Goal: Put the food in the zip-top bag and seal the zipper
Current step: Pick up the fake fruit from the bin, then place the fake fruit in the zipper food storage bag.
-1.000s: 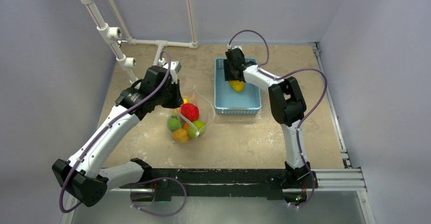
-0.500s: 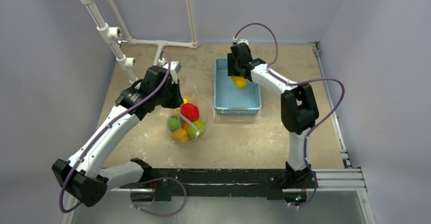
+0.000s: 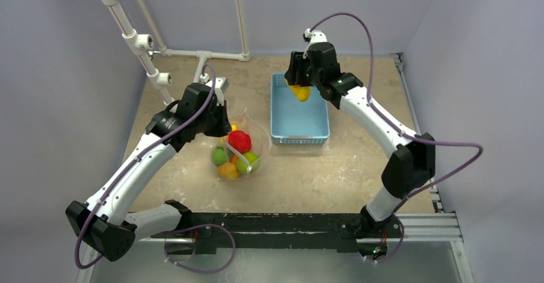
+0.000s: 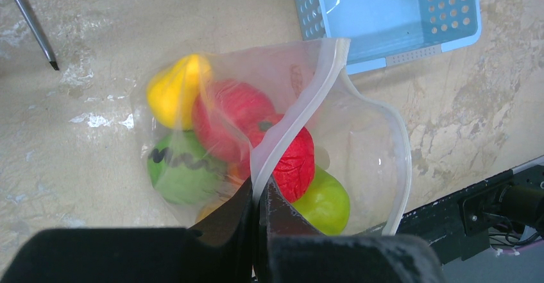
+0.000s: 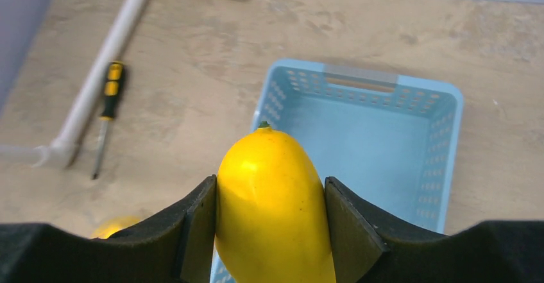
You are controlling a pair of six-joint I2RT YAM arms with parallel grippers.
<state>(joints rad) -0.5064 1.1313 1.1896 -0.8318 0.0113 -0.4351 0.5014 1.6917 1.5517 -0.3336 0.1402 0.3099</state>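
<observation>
**Holding yellow fruit (image 5: pixel 272 206) above the basket (image 3: pixel 299 126)**

Right gripper (image 5: pixel 269 222) was clamped on it. Left gripper (image 4: pixel 256 209) pinched the zipper (image 4: pixel 301 113), with the bag (image 4: pixel 378 154) gaping just beside the basket's left edge and the other food (image 4: pixel 289 161) inside. Bare table (image 3: pixel 308 174) lay nearer the arms. Screwdriver (image 5: pixel 106 103) and pipes (image 3: pixel 205 54) sat far left, close together.

Glossy yellow toy fruit (image 5: pixel 272 206) cut off at bottom edge, orange toy fruit (image 4: pixel 210 210) mostly hidden in clear crinkly zip-top bag (image 4: pixel 372 135)
</observation>
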